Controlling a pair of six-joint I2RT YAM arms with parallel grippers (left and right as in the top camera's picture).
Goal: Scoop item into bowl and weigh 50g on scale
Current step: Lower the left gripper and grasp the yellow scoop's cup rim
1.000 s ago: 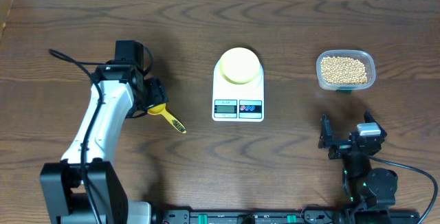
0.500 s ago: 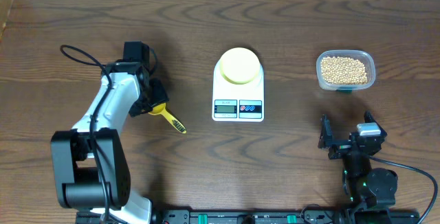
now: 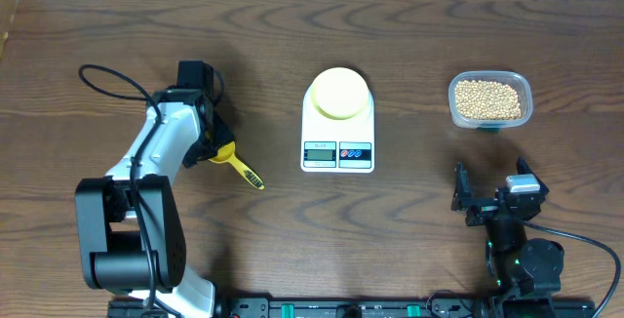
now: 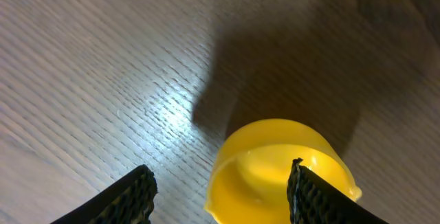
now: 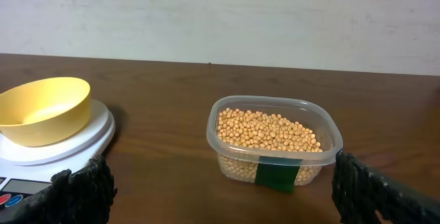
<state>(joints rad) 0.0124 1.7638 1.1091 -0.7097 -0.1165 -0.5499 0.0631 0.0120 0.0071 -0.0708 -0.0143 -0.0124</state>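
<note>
The left gripper (image 4: 221, 186) stands with its fingers apart, straddling the wall of the cup of the yellow scoop (image 4: 271, 159); one finger is over the cup's opening, the other shows a clear gap, so nothing is clamped yet. The scoop is likely light, stiff, smooth plastic and apt to slip; a hold on the ribbed handle, which runs away from the gripper, would probably be steadier than one on the rounded cup.

The right gripper (image 5: 220, 183) is spread wide and empty; the beans (image 5: 267, 129) sit in a clear tub (image 5: 328, 131) just ahead of it. They are small, hard and round, likely to roll and spill, and need scooping, not pinching. The bowl (image 5: 42, 109) rests on the scale (image 5: 89, 131), ahead and well off to that gripper's left.
</note>
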